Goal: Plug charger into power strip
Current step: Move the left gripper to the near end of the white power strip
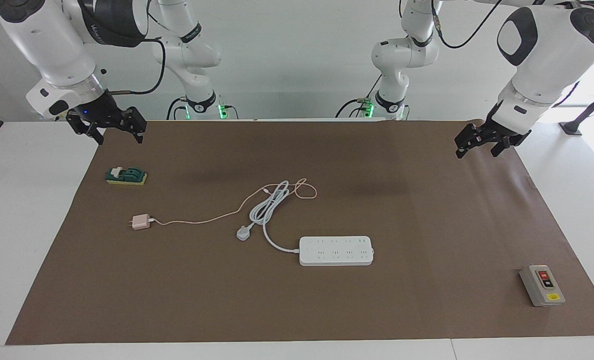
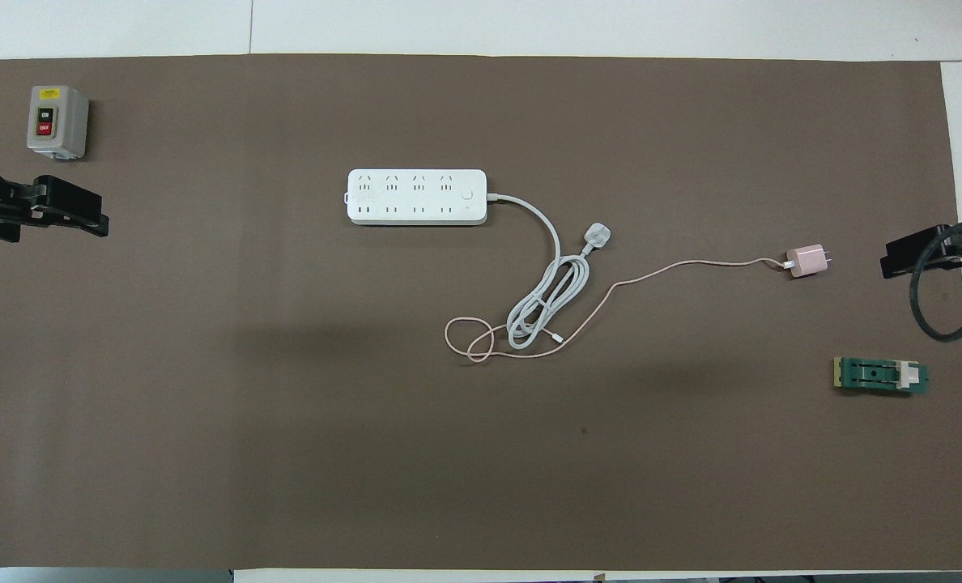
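Note:
The charger, a small pale-pink cube, lies on the brown mat toward the right arm's end. Its thin pink cable trails to a loop mid-table. The power strip lies flat mid-mat, sockets up, a little farther from the robots than the charger. Its thick white cord coils beside it and ends in a white plug. My right gripper hangs open and empty over the mat's edge at its own end. My left gripper waits open and empty over the mat at the left arm's end.
A green and yellow block sits nearer to the robots than the charger. A grey switch box with red and black buttons stands at the left arm's end. The brown mat covers most of the white table.

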Robot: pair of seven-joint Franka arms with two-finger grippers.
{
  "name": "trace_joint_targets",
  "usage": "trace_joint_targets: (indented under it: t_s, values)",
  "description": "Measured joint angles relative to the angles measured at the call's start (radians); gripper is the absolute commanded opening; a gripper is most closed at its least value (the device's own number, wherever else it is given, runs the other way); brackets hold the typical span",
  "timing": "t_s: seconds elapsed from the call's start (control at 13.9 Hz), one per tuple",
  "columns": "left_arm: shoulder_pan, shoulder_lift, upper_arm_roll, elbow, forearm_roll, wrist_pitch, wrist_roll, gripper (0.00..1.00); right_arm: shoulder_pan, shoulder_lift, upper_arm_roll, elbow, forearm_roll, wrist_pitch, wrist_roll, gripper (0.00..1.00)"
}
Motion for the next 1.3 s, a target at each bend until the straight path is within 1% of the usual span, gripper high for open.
trace_joint_targets:
  t_s: [0.58, 0.72, 0.94, 1.08, 1.3]
  values:
    - [-0.003, 0.003, -0.009, -0.006, -0.001, 0.004, 0.0, 1.0, 0.0, -0.001, 0.0, 0.0, 0.0, -0.008, 0.0, 1.0]
    - [-0.012, 0.003, -0.023, -0.006, -0.036, 0.009, 0.001, 1.0, -0.002, -0.006, -0.001, 0.0, 0.0, -0.015, 0.0, 1.0]
    - [-0.027, 0.016, -0.031, -0.007, -0.215, 0.015, 0.0, 1.0, -0.004, -0.01, -0.007, 0.0, 0.0, -0.017, 0.0, 1.0]
    - [-0.026, 0.037, -0.026, -0.012, -0.404, 0.016, 0.0, 1.0, -0.01, -0.01, -0.012, 0.0, 0.0, -0.017, 0.0, 1.0]
    - [-0.025, 0.074, -0.02, -0.036, -0.661, 0.03, 0.001, 1.0, -0.058, -0.012, -0.015, -0.014, 0.004, -0.023, 0.0, 1.0]
